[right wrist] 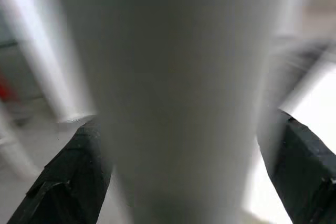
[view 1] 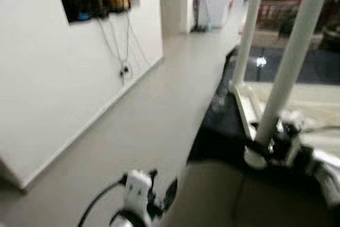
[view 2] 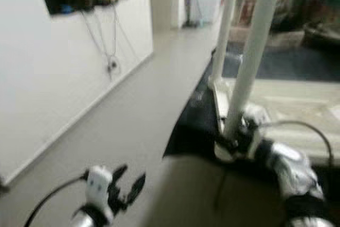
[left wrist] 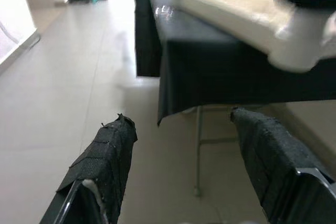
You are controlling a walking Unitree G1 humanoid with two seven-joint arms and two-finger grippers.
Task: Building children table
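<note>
A white children's table lies upside down with its top on a black-draped table. Two white legs point up: the near leg and the far leg. My right gripper is shut around the base of the near leg. In the right wrist view that leg spans the gap between the black fingers. My left gripper hangs low at the front left, open and holding nothing. The left wrist view has it over the floor beside the black cloth.
A white wall with hanging cables runs along the left. Grey floor stretches back to a doorway. The floor lies in shadow just in front of the black table. Furniture stands blurred at the back right.
</note>
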